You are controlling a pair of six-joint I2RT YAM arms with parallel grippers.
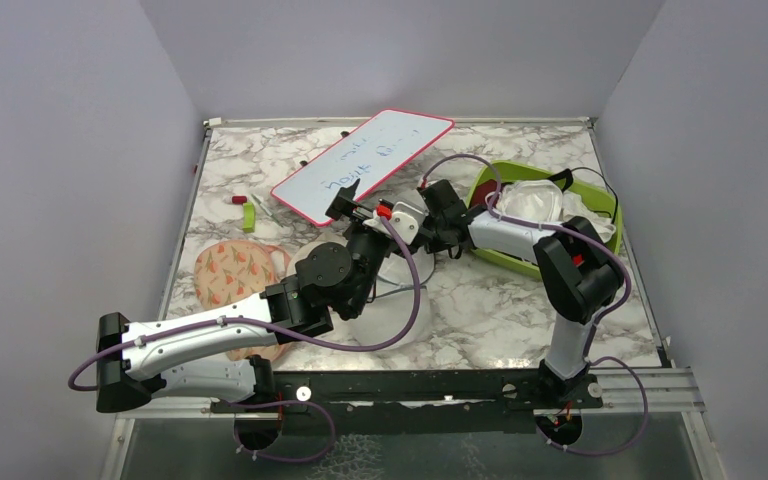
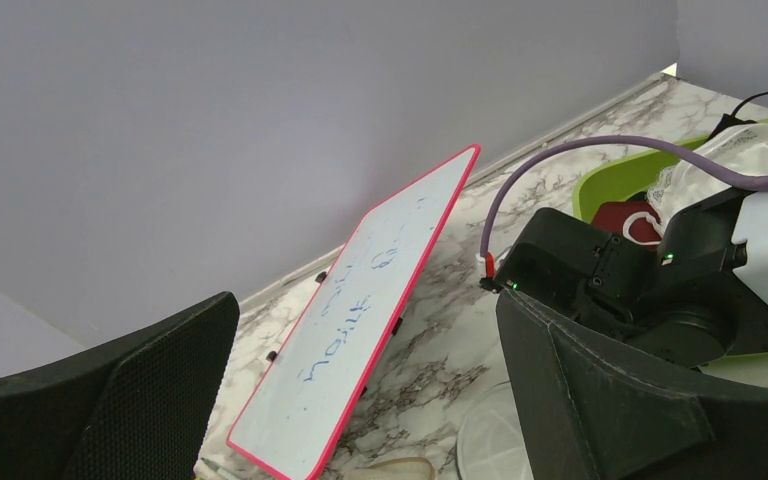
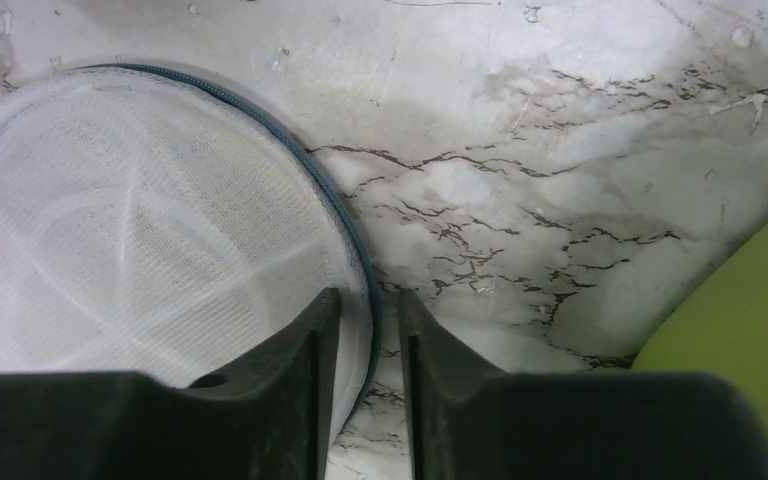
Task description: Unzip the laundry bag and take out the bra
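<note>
My right gripper point(image 3: 364, 312) is down at the translucent white mesh drum-shaped laundry bag point(image 3: 140, 230). The bag lies round face up on the grey-veined white marble table point(image 3: 560, 130), near the middle, and in the overhead view both wrists largely cover it. The thin dark blue-grey zip line point(image 3: 332, 195) circles its face and runs into the gap between my right fingers. One black finger lies over the mesh and the other over the marble just outside the rim. The gap is narrow, but I cannot tell whether the pads actually pinch the rim.

The lime-green plastic tray point(image 3: 750, 330) is close by on the right. In the left wrist view a dark maroon-red patch point(image 2: 622, 220) shows inside it, and I cannot tell whether it is the bra.

My left gripper point(image 2: 365, 300) hangs above the table with its fingers spread wide and nothing between them. It faces the tilted whiteboard with the pink-red frame and blue scribble point(image 2: 360, 330). A peach floral round pouch point(image 1: 232, 272) lies by the left forearm.
</note>
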